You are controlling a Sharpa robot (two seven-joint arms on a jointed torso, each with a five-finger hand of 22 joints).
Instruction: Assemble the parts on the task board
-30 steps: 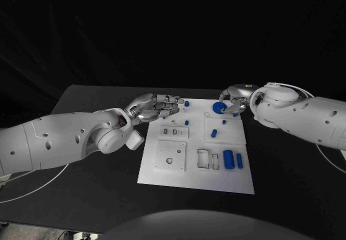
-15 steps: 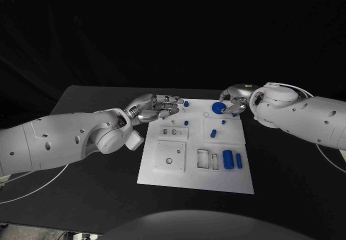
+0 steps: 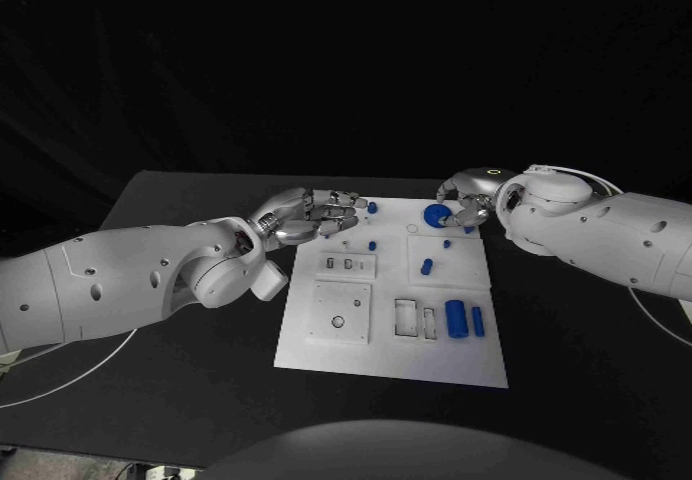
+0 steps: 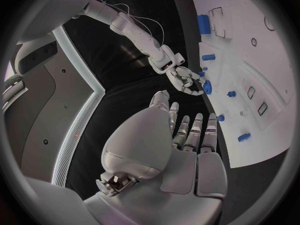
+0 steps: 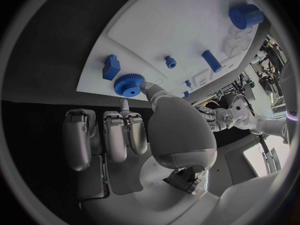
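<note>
At the far edge of the white task board (image 3: 389,300), seen from the head camera, the right hand (image 3: 473,205) sits with its fingertips on a round blue gear (image 3: 436,215), apparently about to pinch its rim so it can be turned or seated. The left hand (image 3: 307,216) hovers over the board's far left corner, fingers held out straight; nothing shows in them. Just beyond its fingertips stands a small blue peg (image 3: 372,208). Nearer the robot from both hands lie a short blue pin (image 3: 427,266) and, in the near right part of the board, a blue cylinder (image 3: 457,318) beside a slimmer blue bar (image 3: 479,321), seemingly waiting their turn.

From the left wrist camera, the left hand (image 4: 181,145) holds its fingers straight and close together, empty, pointing toward the board (image 4: 250,65); ahead of them the right hand (image 4: 187,80) touches the gear (image 4: 207,87).

From the right wrist camera, the right hand (image 5: 134,135) has its thumb tip against the toothed gear (image 5: 129,84), other fingers lined up beneath; whether they press it I cannot tell. Just beside the gear stands a blue block (image 5: 110,67), probably a neighbouring part.
</note>
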